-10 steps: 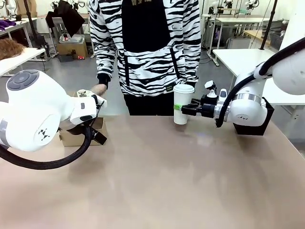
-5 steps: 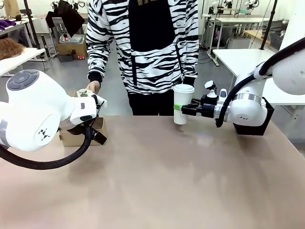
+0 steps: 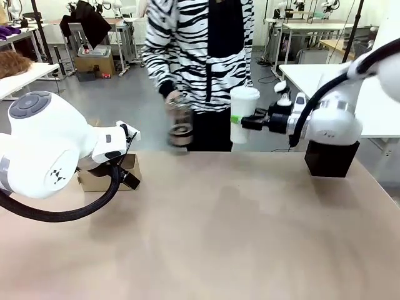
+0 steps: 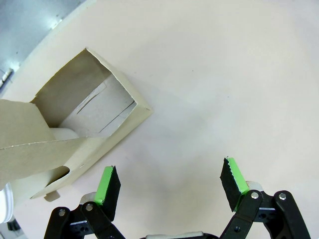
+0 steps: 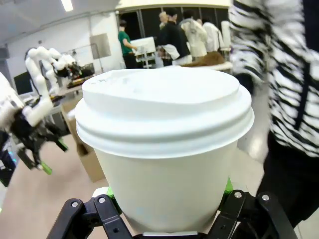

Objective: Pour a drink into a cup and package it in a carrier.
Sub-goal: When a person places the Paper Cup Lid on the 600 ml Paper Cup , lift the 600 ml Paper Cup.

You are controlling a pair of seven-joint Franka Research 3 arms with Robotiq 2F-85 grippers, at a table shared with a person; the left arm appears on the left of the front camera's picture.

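Gripping the white lidded cup (image 3: 244,119) round its lower wall, the right end effector (image 3: 238,120) holds it clear of the worktop (image 3: 219,237), at the far side and right of centre, just in front of the person. The cup is upright, with its long axis vertical and its lid on top. Whether it holds any liquid cannot be told.

Just left of it, the person's hand (image 3: 170,95) carries the glass jug (image 3: 180,127). It is blurred and roughly upright, and the dark patch low inside I take for the drink.

The carrier (image 4: 87,117) sits at the far left of the worktop, with its pockets open upward and its centre tab standing. The left end effector (image 4: 170,184) hangs just beside it over bare worktop, fingers spread and grasping nothing.

With the lid on, I judge that pouring is either done or would need the lid taken off first. Packaging is not done, since the cup is well apart from the carrier. It has yet to cross leftward and go down upright into a pocket.
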